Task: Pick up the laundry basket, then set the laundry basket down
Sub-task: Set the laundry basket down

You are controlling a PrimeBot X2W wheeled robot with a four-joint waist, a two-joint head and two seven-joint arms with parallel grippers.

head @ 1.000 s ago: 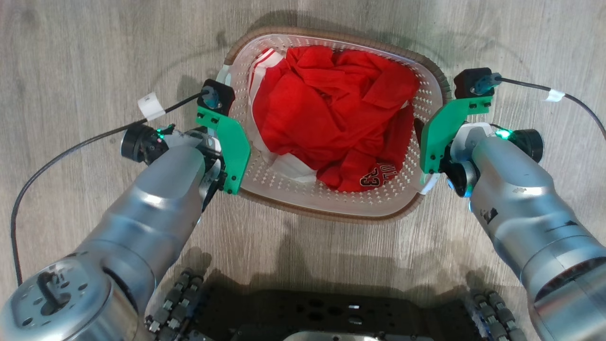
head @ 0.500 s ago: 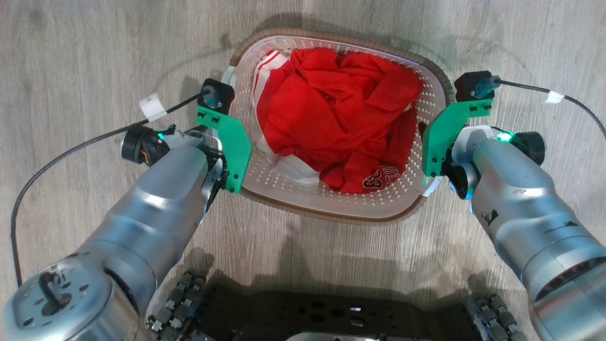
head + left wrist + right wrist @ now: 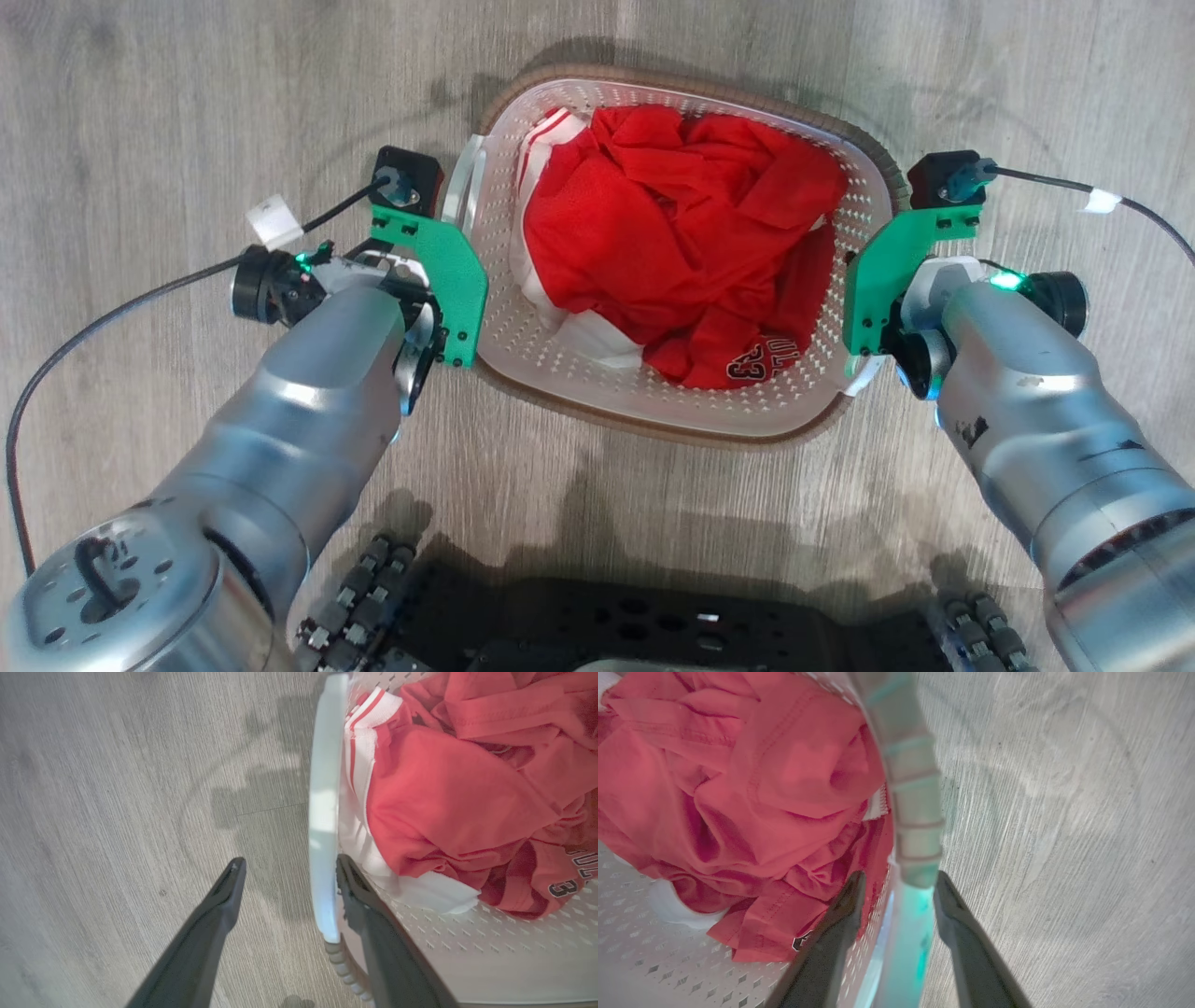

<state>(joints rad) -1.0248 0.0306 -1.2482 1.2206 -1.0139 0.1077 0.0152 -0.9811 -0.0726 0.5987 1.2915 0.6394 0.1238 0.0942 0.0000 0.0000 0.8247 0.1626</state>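
The laundry basket [image 3: 597, 392], white and perforated with a brown rim, stands on the floor with a red jersey [image 3: 681, 243] heaped in it. My left gripper [image 3: 286, 870] is open astride its white left handle [image 3: 323, 812]: one finger is inside the basket against the handle, the other is well clear over the floor. My right gripper [image 3: 899, 879] straddles the right rim [image 3: 910, 788] and the handle below it. Its outer finger is close to the handle and a gap is left on the inner side. In the head view, green wrist brackets [image 3: 439, 280] hide both pairs of fingers.
Grey wood-look floor [image 3: 187, 112] lies all around the basket. My dark wheeled base [image 3: 653, 625] is just in front of it. A black cable trails off each wrist, to the left [image 3: 121, 299] and to the right [image 3: 1120, 201].
The head camera has shifted slightly, sliding the whole scene right. My left gripper has eased outward from the basket's side, uncovering the white handle. The right gripper's fingers have narrowed around the rim.
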